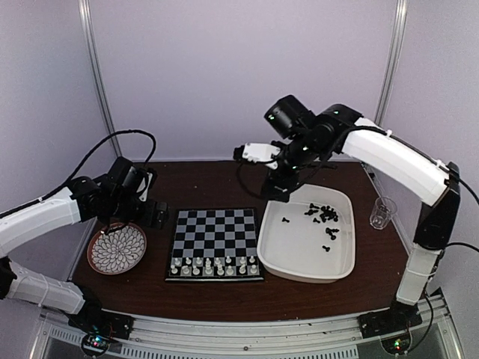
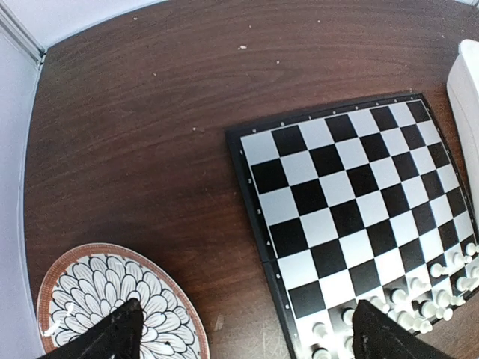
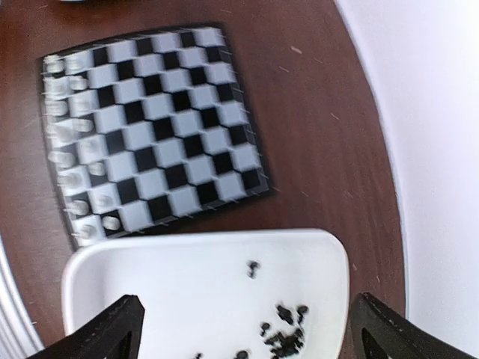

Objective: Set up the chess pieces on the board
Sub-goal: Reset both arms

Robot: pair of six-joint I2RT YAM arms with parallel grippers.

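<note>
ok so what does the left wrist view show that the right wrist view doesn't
Only the left wrist view shows the round patterned plate, which sits on the table off the board's near corner. Only the right wrist view shows the inside of the white tray, with loose black pieces scattered in it. The left wrist view catches just a sliver of that tray at its right edge. Both show the board, with white pieces lined along one edge and the other visible squares bare, and the dark wood table.

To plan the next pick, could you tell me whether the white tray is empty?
Not empty: loose black chess pieces lie in the white tray, most clustered toward its far right part, as the top view shows.
</note>
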